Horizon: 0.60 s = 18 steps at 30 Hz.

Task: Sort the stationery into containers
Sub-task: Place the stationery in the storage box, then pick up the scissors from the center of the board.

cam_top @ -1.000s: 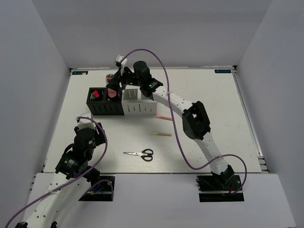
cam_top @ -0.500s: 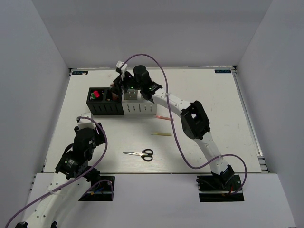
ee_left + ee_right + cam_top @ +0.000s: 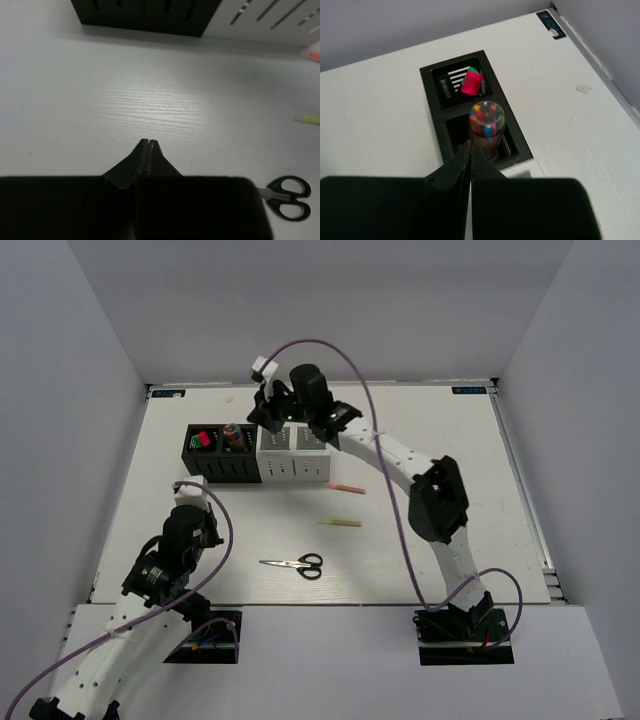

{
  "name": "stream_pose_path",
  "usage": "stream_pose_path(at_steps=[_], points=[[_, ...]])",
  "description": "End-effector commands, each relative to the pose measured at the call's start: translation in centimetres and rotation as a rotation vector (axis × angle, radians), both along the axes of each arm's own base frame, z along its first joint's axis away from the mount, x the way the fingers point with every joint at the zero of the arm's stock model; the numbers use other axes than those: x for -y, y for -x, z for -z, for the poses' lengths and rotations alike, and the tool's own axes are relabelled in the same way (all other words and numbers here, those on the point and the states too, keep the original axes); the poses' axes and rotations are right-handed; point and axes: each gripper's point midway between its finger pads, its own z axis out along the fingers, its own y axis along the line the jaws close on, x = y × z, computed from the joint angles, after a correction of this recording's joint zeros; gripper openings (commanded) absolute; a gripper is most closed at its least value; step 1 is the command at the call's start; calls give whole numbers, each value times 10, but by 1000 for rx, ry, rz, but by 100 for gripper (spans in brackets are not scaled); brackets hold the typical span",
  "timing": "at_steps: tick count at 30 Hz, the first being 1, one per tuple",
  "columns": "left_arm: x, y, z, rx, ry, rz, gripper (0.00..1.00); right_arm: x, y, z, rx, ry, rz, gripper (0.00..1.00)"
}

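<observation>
The right gripper (image 3: 469,146), jaws pressed together and empty, has drawn back from the tube (image 3: 487,125), now standing in the second-from-left holder (image 3: 520,146). Scissors (image 3: 295,564), pencil (image 3: 340,523) and pen (image 3: 345,487) await sorting on the near side.

The white table (image 3: 480,470) carried four joined square slotted holders (image 3: 262,470), two black and two white. There was one pair of black-handled scissors (image 3: 295,564), one thin yellow pencil (image 3: 340,523), one thin pink pen (image 3: 345,487) and one clear plastic tube (image 3: 487,125). One small object (image 3: 471,82) showed, red and green.
</observation>
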Motion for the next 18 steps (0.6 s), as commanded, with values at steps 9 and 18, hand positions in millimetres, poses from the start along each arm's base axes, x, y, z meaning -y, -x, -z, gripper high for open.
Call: stream_pose_path(at_steps=[9,18], points=[[91,11,36,-393,353,119,37,208,133,17,-222,567,38,0],[184,15,23,-504,8,416,59,304,200,103,-403,637,172,35]])
